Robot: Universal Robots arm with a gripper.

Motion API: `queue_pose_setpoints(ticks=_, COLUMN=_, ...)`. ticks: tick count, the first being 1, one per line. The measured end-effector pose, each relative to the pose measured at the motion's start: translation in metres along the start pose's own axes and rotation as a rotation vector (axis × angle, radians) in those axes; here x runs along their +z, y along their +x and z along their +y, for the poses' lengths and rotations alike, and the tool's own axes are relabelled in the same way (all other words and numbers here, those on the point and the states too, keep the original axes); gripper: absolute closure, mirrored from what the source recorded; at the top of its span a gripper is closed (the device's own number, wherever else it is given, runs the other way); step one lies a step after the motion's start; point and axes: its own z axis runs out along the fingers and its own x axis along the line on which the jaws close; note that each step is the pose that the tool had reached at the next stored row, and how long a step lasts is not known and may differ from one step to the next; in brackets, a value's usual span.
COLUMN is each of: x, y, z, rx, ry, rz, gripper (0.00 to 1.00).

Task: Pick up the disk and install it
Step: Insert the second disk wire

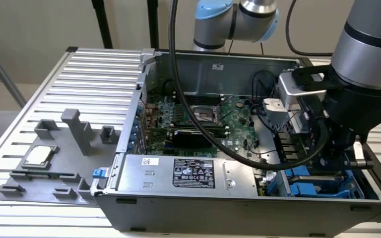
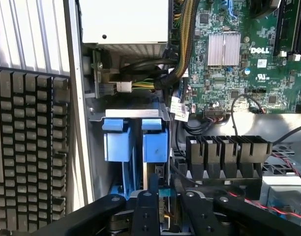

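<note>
1. Gripper [image 2: 158,206] is down inside the open PC case [image 1: 243,203], at the drive bay corner on the exterior view's right. Fingers closed on the disk [image 2: 155,174], gripping its top edge.
2. Disk stands upright in the bay, blue carrier tabs [image 2: 135,142] just beyond it.
3. Further in: motherboard [image 2: 239,64] and cable bundle [image 2: 182,44].
4. Outside the case, grey fixture tray [image 1: 51,163] with a small silver chip [image 1: 37,156].

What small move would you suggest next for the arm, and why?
Probably a gentle press along the slot: the disk stands edge-on in the drive bay beside another blue carrier, directly ahead of the gripper, and I cannot tell whether it is fully seated.
</note>
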Motion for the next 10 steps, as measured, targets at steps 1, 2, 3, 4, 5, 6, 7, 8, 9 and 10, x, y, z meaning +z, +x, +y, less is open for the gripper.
queue_pose_setpoints(ticks=1, x=-0.0009, y=0.0001, z=0.0018, rx=0.000, ry=0.0000, rz=0.0000, gripper=0.00)
queue_pose_setpoints(ticks=2, x=-0.0016, y=0.0001, z=0.0037, rx=0.000, ry=0.0000, rz=0.0000, gripper=0.00)
queue_pose_setpoints(ticks=3, x=-0.0023, y=0.0003, z=0.0057, rx=0.000, ry=0.0000, rz=0.0000, gripper=0.00)
queue_pose_setpoints(ticks=4, x=-0.0028, y=0.0004, z=0.0078, rx=0.000, ry=0.0000, rz=0.0002, gripper=0.00)
queue_pose_setpoints(ticks=5, x=-0.0030, y=0.0005, z=0.0092, rx=0.000, ry=0.0000, rz=0.0002, gripper=0.00)
queue_pose_setpoints(ticks=6, x=-0.0030, y=0.0005, z=0.0092, rx=0.000, ry=0.0000, rz=0.0001, gripper=0.00)
queue_pose_setpoints(ticks=7, x=-0.0030, y=0.0005, z=0.0092, rx=0.000, ry=-0.0001, rz=-0.0005, gripper=0.00)
queue_pose_setpoints(ticks=8, x=-0.0030, y=0.0004, z=0.0092, rx=0.000, ry=0.0000, rz=-0.0006, gripper=0.00)
queue_pose_setpoints(ticks=9, x=-0.0030, y=0.0004, z=0.0092, rx=0.000, ry=-0.0001, rz=-0.0006, gripper=0.00)
queue_pose_setpoints(ticks=10, x=-0.0030, y=0.0004, z=0.0092, rx=0.000, ry=0.0000, rz=-0.0006, gripper=0.00)
